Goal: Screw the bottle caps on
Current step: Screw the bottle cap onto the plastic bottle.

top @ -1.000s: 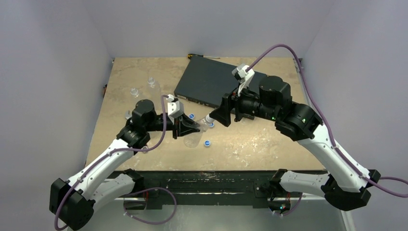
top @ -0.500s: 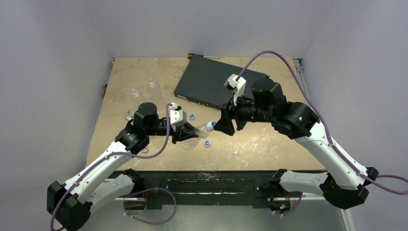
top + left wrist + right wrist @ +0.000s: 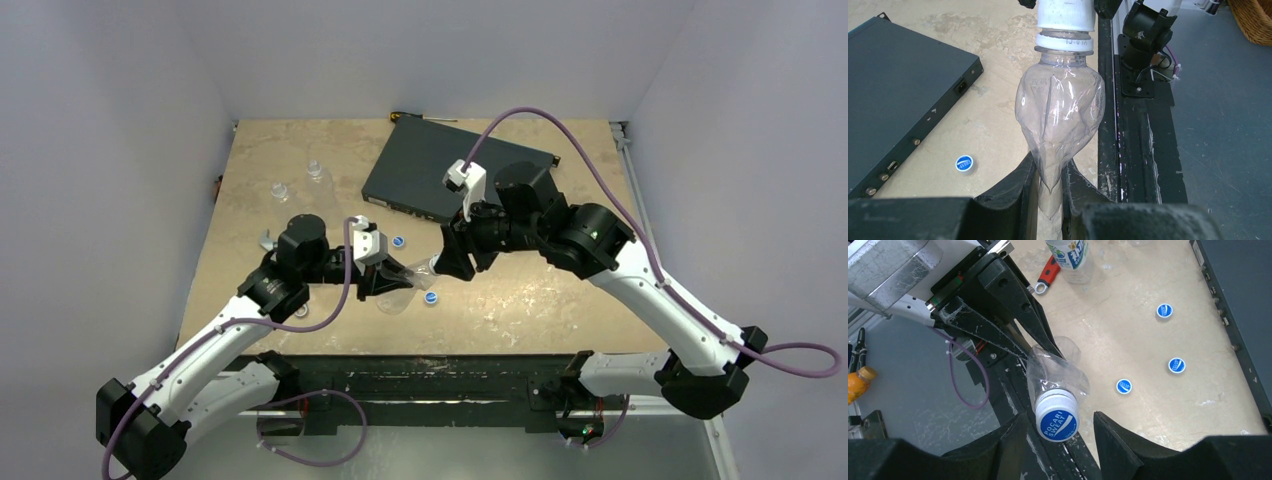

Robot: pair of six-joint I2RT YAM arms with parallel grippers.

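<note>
**Top view.** The right pincer (image 3: 440, 263) has swung in from 3 o'clock. It now covers the mouth of the bottle (image 3: 402, 285), which it stood clear of a second ago. The left pincer (image 3: 385, 275) holds that bottle off the bench (image 3: 560, 300), toward 7 o'clock of its middle. Turning the cap looks to be next. Two loose caps lie close by, one at 12 o'clock of the bottle (image 3: 398, 241) and one at 4 o'clock (image 3: 431, 297). The black box (image 3: 440, 175) lies at 12 o'clock of the bench, and the standing bottles (image 3: 318, 182) are at 10 o'clock.

**Left wrist.** The left pincer (image 3: 1049, 172) is pressed together on the bottle's crumpled lower body. The neck points to 12 o'clock with the cap (image 3: 1066, 12) on it. How far it is threaded I cannot tell.

**Right wrist.** The right pincer is still spread around the cap (image 3: 1058, 420), narrower than before. A sliver of gap shows on each side, so it is not pinching yet. The red-handled wrench (image 3: 1048, 272) lies at 12 o'clock, well apart. Nothing blocks the jaws. The soft bottle may twist in the left grip.
</note>
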